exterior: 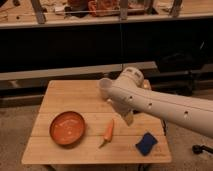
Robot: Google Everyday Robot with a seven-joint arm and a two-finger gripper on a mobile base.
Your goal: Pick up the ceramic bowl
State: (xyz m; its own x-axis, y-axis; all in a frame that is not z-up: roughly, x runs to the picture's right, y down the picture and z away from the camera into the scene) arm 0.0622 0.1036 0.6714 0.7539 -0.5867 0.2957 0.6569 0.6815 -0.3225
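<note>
The ceramic bowl (67, 128) is wide, shallow and orange-red. It sits upright and empty on the front left of the wooden table (65, 95). My white arm reaches in from the right, its bend above the table's back middle. My gripper (129, 118) hangs below the arm over the table's middle, to the right of the bowl and apart from it, well above and to the right of an orange carrot (108, 132).
A small whitish cup (104, 87) stands at the back middle, partly behind my arm. A blue sponge (146, 143) lies at the front right. Behind the table runs a dark shelf unit with a cluttered counter (105, 15) on top.
</note>
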